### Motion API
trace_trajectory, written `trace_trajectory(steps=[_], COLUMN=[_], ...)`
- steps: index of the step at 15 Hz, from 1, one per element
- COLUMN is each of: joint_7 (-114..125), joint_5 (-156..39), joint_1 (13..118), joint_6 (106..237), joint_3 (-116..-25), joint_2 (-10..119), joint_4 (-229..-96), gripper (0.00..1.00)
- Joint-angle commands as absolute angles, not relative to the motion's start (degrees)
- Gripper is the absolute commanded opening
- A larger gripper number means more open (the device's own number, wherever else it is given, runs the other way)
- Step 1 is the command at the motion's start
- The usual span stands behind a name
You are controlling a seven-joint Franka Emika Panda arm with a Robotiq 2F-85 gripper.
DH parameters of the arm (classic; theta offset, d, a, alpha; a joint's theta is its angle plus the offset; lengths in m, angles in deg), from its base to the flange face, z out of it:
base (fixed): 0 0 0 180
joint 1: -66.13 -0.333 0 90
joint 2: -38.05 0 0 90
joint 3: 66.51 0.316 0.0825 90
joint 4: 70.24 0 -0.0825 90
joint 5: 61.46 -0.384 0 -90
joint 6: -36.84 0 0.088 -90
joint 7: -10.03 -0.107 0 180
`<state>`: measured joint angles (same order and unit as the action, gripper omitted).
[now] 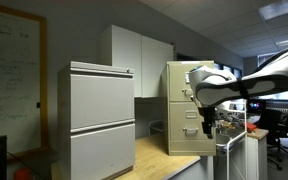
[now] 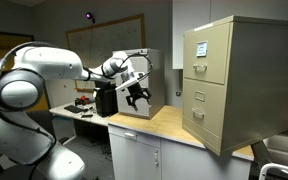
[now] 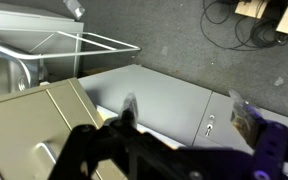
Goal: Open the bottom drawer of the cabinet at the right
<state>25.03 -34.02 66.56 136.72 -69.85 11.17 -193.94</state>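
The cabinet (image 2: 246,75) is a beige metal filing cabinet standing on a wooden countertop; it shows in both exterior views (image 1: 179,80). Its bottom drawer (image 2: 205,112) is closed, with a small silver handle and label holder. My gripper (image 2: 136,98) hangs open and empty over the floor in front of the countertop, well off to the side of the drawer fronts and not touching the cabinet. In the wrist view the open gripper (image 3: 189,115) points down, with the cabinet's beige front (image 3: 34,120) at the lower left. A drawer front is seen there.
A wider pale grey two-drawer cabinet (image 1: 102,110) stands further along. The wooden countertop (image 2: 169,125) sits on white base cabinet doors (image 3: 174,95). A black box (image 2: 106,100) is behind the gripper. A metal sink (image 2: 284,160) lies beside the cabinet.
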Motion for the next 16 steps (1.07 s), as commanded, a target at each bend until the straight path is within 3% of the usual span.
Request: trace_trajectory(steps=[1, 16], joint_7=[30.5, 54.3], joint_5=[-29.7, -28.5], joint_1=[66.5, 70.7], joint_6=[137.7, 135.6], joint_3=[-69.1, -70.9], joint_2=[23.0, 56.6], joint_4=[-182.4, -142.7], gripper=[1.0, 1.0])
